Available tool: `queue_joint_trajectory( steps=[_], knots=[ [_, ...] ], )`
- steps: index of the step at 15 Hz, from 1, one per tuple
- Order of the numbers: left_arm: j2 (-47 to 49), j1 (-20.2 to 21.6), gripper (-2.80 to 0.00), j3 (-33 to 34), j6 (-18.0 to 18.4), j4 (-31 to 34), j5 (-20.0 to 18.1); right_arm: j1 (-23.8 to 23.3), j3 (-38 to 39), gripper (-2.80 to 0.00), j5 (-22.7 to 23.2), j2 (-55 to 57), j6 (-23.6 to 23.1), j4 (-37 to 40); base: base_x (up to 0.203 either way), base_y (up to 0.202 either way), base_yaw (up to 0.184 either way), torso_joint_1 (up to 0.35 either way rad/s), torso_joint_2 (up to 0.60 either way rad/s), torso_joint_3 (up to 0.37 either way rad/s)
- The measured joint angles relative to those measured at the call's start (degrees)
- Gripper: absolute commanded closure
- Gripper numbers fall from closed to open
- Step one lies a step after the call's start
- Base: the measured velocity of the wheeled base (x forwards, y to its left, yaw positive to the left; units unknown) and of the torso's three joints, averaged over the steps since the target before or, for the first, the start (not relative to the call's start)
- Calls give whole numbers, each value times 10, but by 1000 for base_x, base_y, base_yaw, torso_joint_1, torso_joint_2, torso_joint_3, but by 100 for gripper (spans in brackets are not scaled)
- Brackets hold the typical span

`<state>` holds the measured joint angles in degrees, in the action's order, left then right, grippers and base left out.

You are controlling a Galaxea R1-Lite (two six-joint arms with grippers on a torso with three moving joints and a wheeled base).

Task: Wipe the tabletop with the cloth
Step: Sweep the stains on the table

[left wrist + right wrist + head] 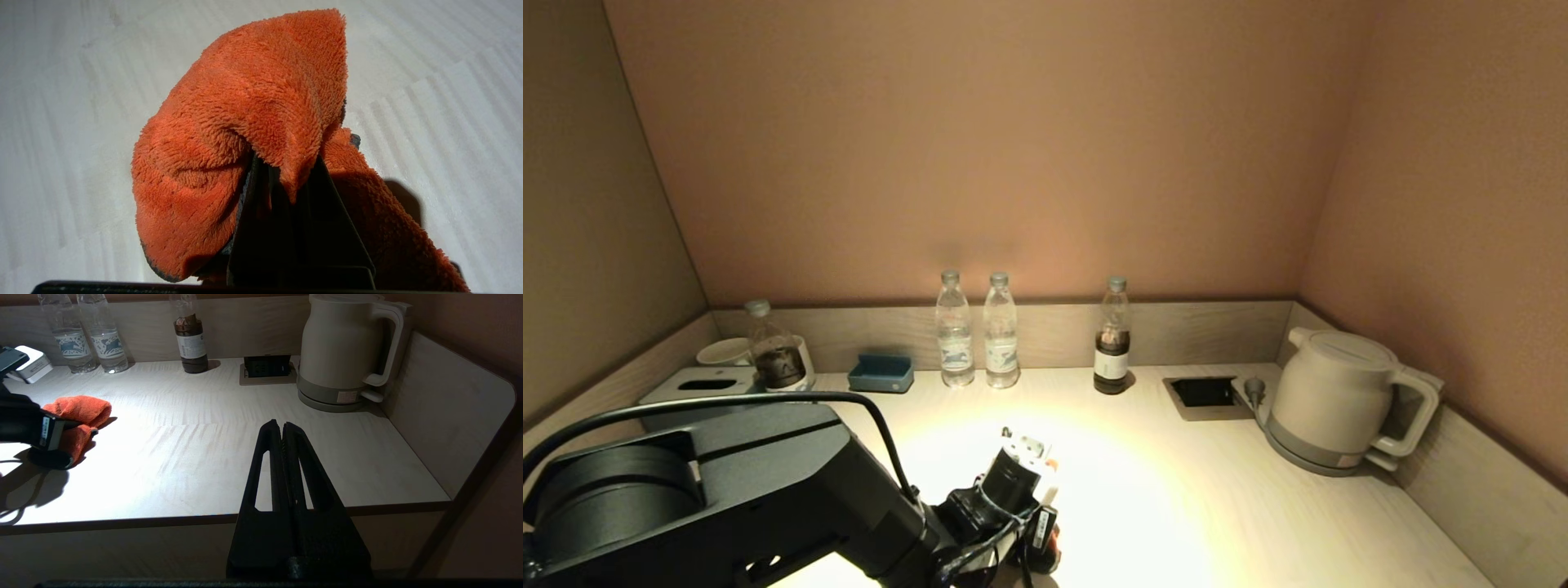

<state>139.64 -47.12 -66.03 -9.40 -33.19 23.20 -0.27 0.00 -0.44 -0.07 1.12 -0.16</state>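
Clamped on the cloth, the left gripper sits low over the near middle part of the tabletop, its dark fingers pinched together with a fold of the orange-red rag between them. The fuzzy bulk bunches up ahead of the fingers and spills down either side, a thin dark edge of the underside showing at the hem. From the right wrist view the rag appears to rest on or just above the pale wood-grain surface, with a shadow directly beneath it, so contact looks likely though it cannot be confirmed. The right gripper is parked off the front edge of the counter, jaws pressed together and holding nothing.

Judging by this, the wiping itself is under way, or just about to start, at the near middle of the surface. Most of the counter toward the middle and right looks open to a stroke. The next move calls for dragging the rag across the surface with steady downward pressure, keeping the grip firm so the fold does not slip out. Sweeps toward the back should stop short of the two water bottles, the dark bottle, the black recess and the kettle at the far right
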Motion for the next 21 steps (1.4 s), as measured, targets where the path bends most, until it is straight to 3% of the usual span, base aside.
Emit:
queue_joint_trajectory(
  steps=[5,15,21],
  knots=[
    [55,90,0,-171,7,125,-1,0,0,0,0,0,0,0,0,0,0,0,0,0],
    [105,237,0,-328,-5,260,-4,0,0,0,0,0,0,0,0,0,0,0,0,0],
    [118,244,0,-378,-7,271,-10,0,0,0,0,0,0,0,0,0,0,0,0,0]
  ],
)
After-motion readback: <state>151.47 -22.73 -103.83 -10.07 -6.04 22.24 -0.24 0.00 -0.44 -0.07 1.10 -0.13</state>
